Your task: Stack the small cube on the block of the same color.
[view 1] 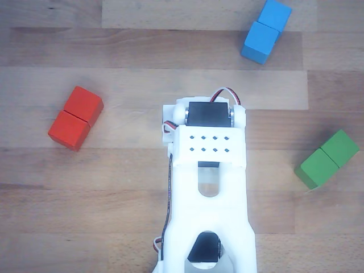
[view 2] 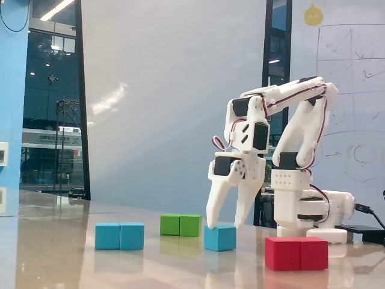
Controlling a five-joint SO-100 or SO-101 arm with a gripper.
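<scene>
- Here, in the fixed view, we see the white two-finger gripper (view 2: 224, 225) spread open, its tips down around the small light-blue matte cube (view 2: 219, 238) at the table's middle; the left finger meets the cube's top edge, and the cube is not yet pinched.
- We judge the main risk to be that finger riding on the top edge: closing from here could tip or push the cube away rather than clamp it.
- The light-blue two-cube block with a seam (view 2: 120, 236) lies well apart to the left in the fixed view, so a loose grip could drop the cube on the way over.
- In the other view the arm hides the cube, so we cannot check its alignment there.
- We count one small cube and three long blocks: one blue, one green two-cube block (view 2: 180, 225), one red two-cube block (view 2: 297, 253).
</scene>
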